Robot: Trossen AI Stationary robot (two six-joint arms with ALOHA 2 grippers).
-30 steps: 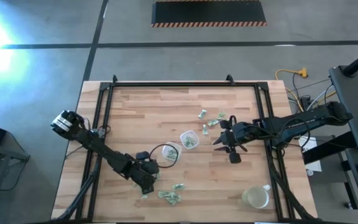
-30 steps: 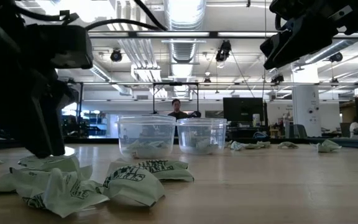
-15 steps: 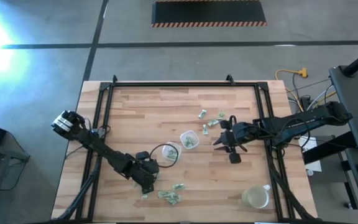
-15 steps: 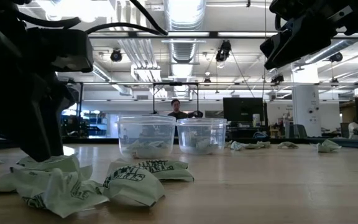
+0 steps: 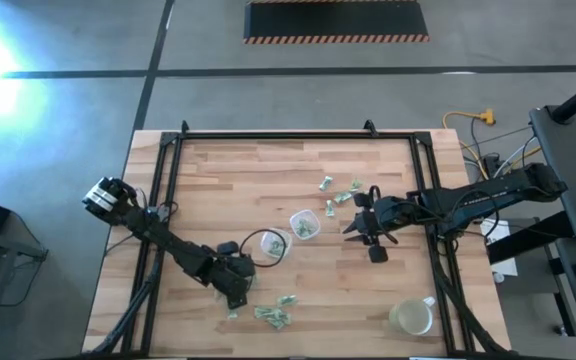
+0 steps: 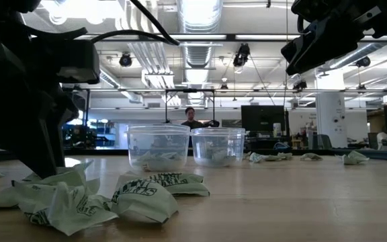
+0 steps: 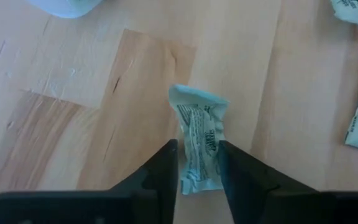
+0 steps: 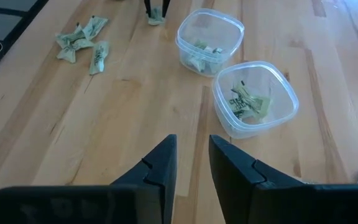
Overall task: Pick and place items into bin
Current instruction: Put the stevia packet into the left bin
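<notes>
In the high view we see the left gripper [image 5: 236, 292] low in the frame's lower left of centre, beside a cluster of tiny pale green-and-white crumpled wrappers [image 5: 273, 316] on the pale wooden table [image 5: 218, 180], while the right gripper [image 5: 360, 228] hangs right of two small clear plastic tubs [image 5: 288, 235]; how either tool stands is too small to read here. The low view adds only that the left arm's dark bulk comes down onto the wrappers at lower left. The left wrist view settles it: the dark fingers [image 7: 163, 168] are closing on one crumpled wrapper [image 7: 199, 138] lying on the wood, so we judge the pick is underway; next we must lift and carry it to a tub. The right wrist view shows its own fingers [image 8: 160, 165] slightly parted, holding nothing, and both tubs already containing wrappers.
</notes>
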